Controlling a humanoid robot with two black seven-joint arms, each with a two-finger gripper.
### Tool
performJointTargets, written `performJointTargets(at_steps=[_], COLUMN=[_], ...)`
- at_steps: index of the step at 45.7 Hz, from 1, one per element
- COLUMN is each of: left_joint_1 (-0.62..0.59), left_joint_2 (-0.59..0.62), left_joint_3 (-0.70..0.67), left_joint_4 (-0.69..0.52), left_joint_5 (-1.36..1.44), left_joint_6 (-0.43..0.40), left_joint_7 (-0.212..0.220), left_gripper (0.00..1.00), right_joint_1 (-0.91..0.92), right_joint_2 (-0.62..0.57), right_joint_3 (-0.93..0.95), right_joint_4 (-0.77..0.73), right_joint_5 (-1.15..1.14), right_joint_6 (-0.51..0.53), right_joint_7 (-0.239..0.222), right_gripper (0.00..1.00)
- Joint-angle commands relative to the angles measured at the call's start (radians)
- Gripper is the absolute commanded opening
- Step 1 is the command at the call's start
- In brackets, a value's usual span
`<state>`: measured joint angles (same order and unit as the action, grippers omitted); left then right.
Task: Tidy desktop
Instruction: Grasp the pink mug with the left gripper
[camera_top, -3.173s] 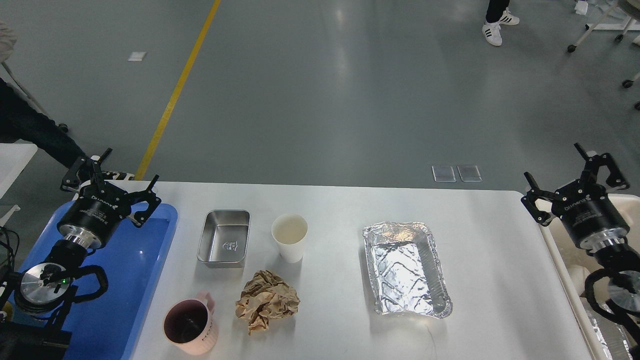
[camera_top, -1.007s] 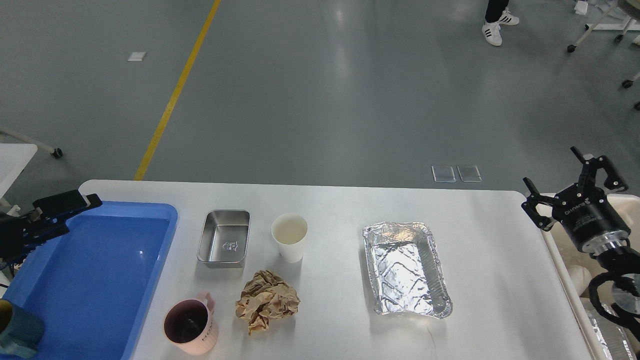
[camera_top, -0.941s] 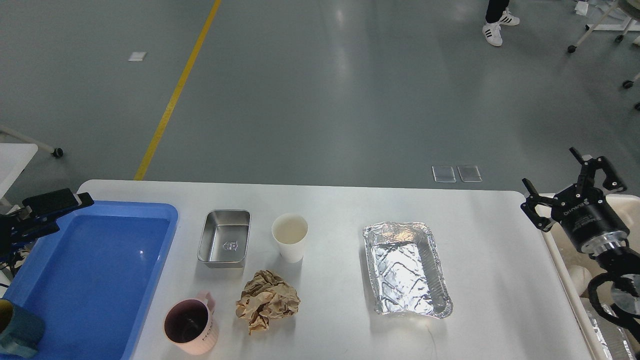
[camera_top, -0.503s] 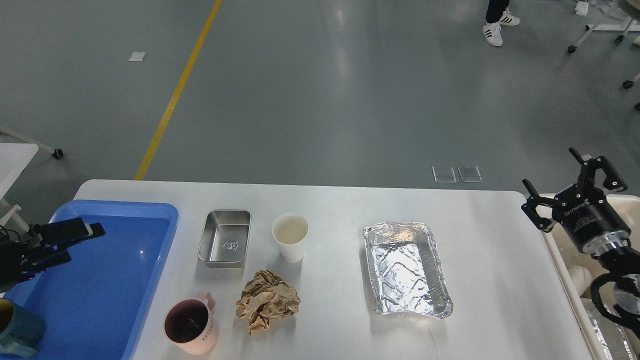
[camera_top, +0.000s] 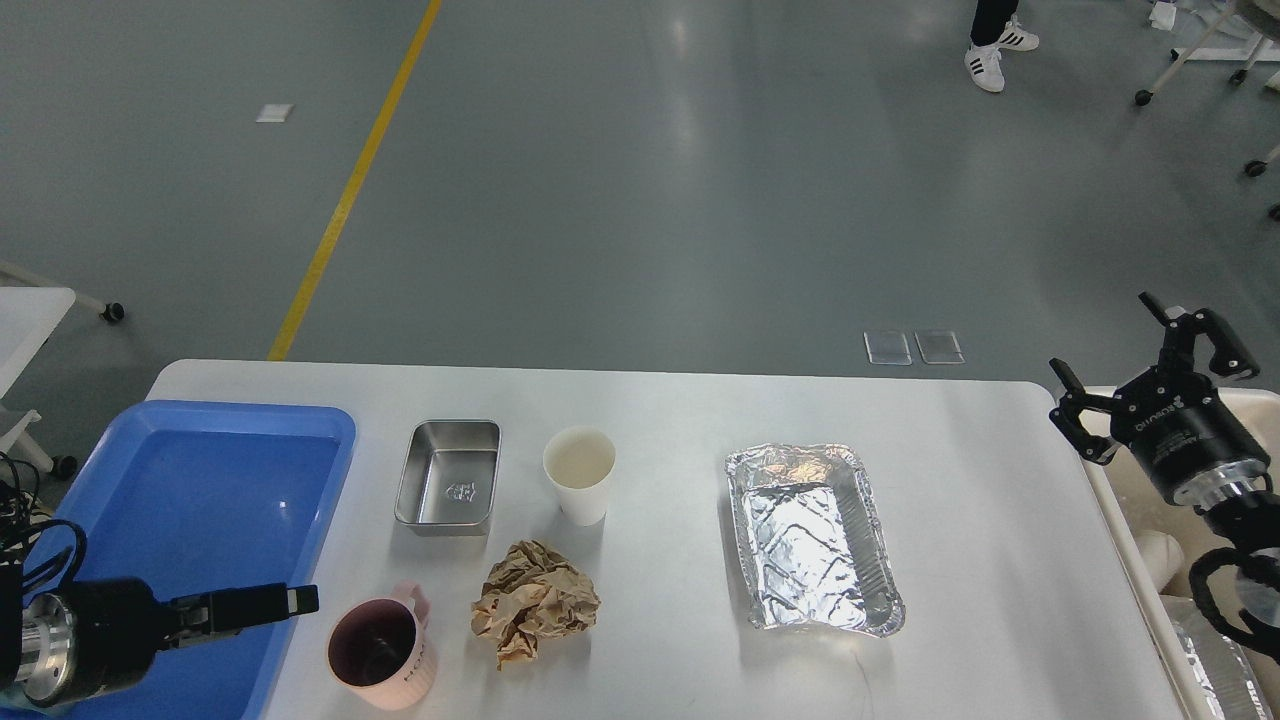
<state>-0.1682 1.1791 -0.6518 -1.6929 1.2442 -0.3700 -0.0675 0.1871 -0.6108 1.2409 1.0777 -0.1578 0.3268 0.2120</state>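
Left gripper (camera_top: 290, 600), seen edge-on at lower left so its opening cannot be told, is aimed rightward at the pink mug (camera_top: 380, 647), just beside it on the desktop (camera_top: 660, 410).

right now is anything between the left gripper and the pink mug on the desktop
Nothing visible. The left gripper points at the pink mug from just beside its rim, over the blue tray's edge. The crumpled paper lies on the desktop on the mug's far side.
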Motion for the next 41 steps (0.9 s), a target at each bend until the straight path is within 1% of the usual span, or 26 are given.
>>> performJointTargets(at_steps=[1, 5, 8, 20, 25, 31, 35, 41], left_joint_1=[-0.001, -0.001, -0.002, -0.007, -0.004, -0.01, -0.014, -0.017], left_joint_2=[-0.062, -0.084, -0.085, -0.159, -0.203, -0.223, -0.245, -0.294], left_joint_3=[0.017, 0.017, 0.017, 0.018, 0.018, 0.047, 0.055, 0.055], left_joint_4=[0.01, 0.021, 0.028, 0.09, 0.108, 0.125, 0.151, 0.159], left_joint_5=[0.057, 0.058, 0.058, 0.063, 0.086, 0.135, 0.179, 0.228], left_joint_6=[-0.001, 0.0, 0.0, 0.0, -0.001, 0.0, 0.0, -0.001], left_joint_7=[0.043, 0.101, 0.123, 0.124, 0.124, 0.124, 0.124, 0.126], left_gripper=[0.93, 0.88, 0.87, 0.87, 0.85, 0.84, 0.79, 0.64], right_joint_1=[0.0, 0.0, 0.0, 0.002, 0.002, 0.0, 0.002, 0.002], right_joint_2=[-0.012, -0.015, -0.015, -0.014, -0.014, -0.014, -0.012, -0.012], right_joint_3=[0.003, 0.006, 0.009, 0.014, 0.015, 0.019, 0.019, 0.022], right_joint_4=[0.001, -0.001, -0.001, 0.001, 0.001, 0.001, 0.001, 0.001], right_joint_5=[0.0, 0.0, 0.0, 0.001, 0.0, 0.001, 0.001, 0.0], right_joint_6=[0.0, 0.001, 0.003, 0.003, 0.001, 0.001, 0.001, 0.001], right_joint_7=[0.001, 0.001, 0.001, 0.001, 0.001, 0.001, 0.001, 0.001], right_gripper=[1.0, 1.0, 1.0, 1.0, 1.0, 1.0, 1.0, 1.0])
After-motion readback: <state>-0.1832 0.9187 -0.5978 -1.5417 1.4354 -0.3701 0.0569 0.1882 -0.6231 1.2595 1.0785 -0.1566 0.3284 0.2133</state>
